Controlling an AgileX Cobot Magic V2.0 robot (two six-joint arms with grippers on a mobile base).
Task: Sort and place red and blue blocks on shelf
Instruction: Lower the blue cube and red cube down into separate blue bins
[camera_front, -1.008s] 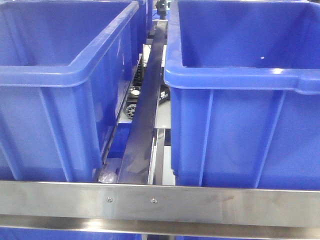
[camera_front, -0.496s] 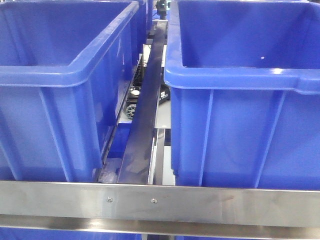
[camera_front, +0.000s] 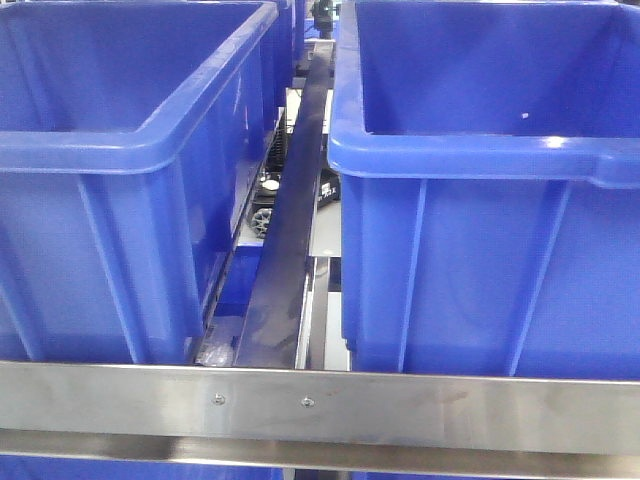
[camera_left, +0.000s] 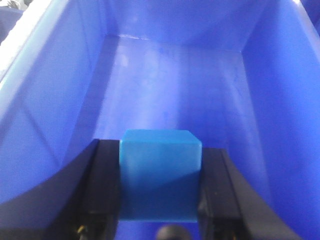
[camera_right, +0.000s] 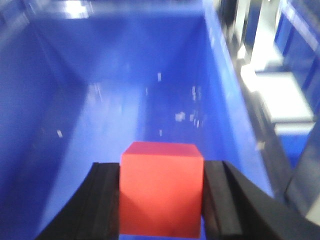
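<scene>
The blue block (camera_left: 160, 175) sits pinched between the two black fingers of the left claw (camera_left: 160, 186), a finger flat against each side face, above the floor of a dark-blue bin (camera_left: 165, 75). The red block (camera_right: 161, 190) is held the same way in the right claw (camera_right: 161, 197), over the inside of a second bin (camera_right: 115, 75) whose floor shows scattered glints. Neither block touches the floor beneath it, as far as these wrist views show.

From the front view, two large bins, the left bin (camera_front: 130, 150) and the right bin (camera_front: 480, 150), stand side by side on a shelf behind a steel rail (camera_front: 320, 405), with a dark bar (camera_front: 285, 260) running back through the gap between them (no arm or block shows in this view).

The likely step in hand is carrying the held blocks. The risk I see is a block let go from too high: it could bounce or tumble on the smooth plastic floor. Another is a claw clipping a bin wall if it drifts sideways.
</scene>
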